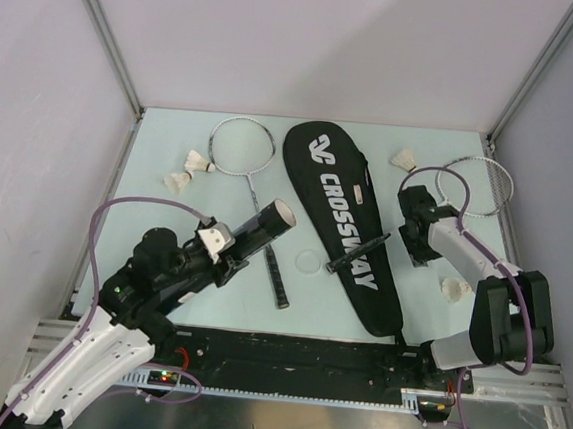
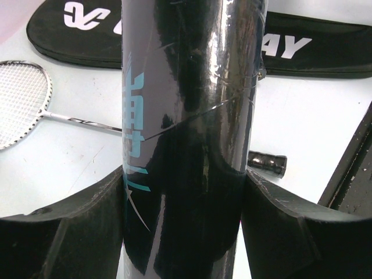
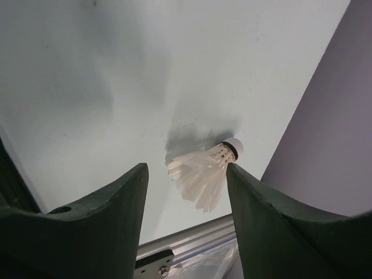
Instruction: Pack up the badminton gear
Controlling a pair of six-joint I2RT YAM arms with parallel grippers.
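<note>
Left hand (image 2: 186,174) gripped the black tube (image 2: 192,87). Right hand (image 3: 186,174) stood wide open, with a shuttlecock (image 3: 203,174) on the surface (image 3: 116,87) showing between its fingers.

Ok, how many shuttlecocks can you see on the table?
4. Two shuttlecocks lie together by the left racquet's head; one sits between the bag's top and the right racquet; one lies beside the right arm. More could be hidden inside the tube.
</note>
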